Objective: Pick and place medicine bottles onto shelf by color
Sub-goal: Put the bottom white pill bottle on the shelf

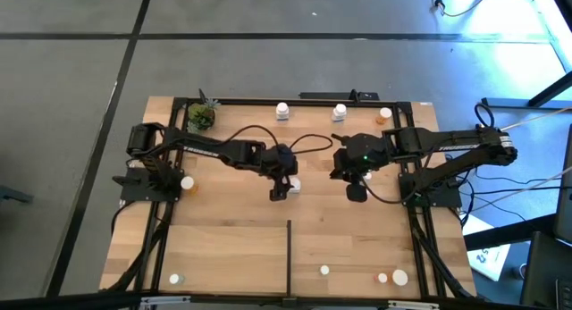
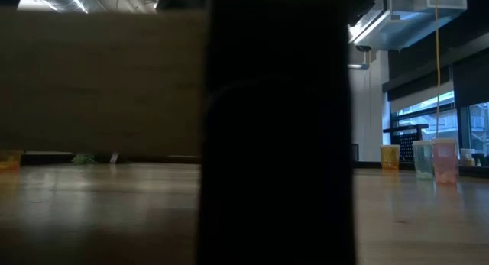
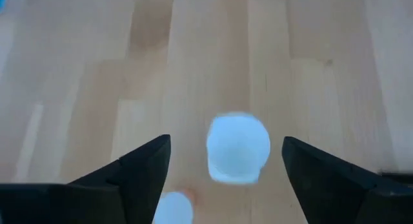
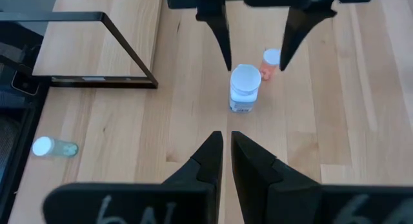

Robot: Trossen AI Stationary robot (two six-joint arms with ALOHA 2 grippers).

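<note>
A white medicine bottle (image 3: 237,148) stands upright on the light-wood table top, near its middle. My left gripper (image 1: 284,189) is open and slants down over it, one finger on either side (image 4: 253,66), with clear gaps to the bottle. A small orange bottle (image 4: 270,62) stands just behind the white one, under the left gripper. My right gripper (image 4: 227,153) hangs shut above the wood to the right (image 1: 356,192), pointing at the same bottle (image 4: 245,87), with nothing in it.
More bottles stand along the far edge (image 1: 282,111), (image 1: 340,112), (image 1: 385,116), at the left (image 1: 187,182) and near the front (image 1: 324,271), (image 1: 399,277). A pale green bottle (image 4: 55,147) stands upright. A plant (image 1: 201,116) sits far left; a black divider strip (image 1: 289,255) splits the front.
</note>
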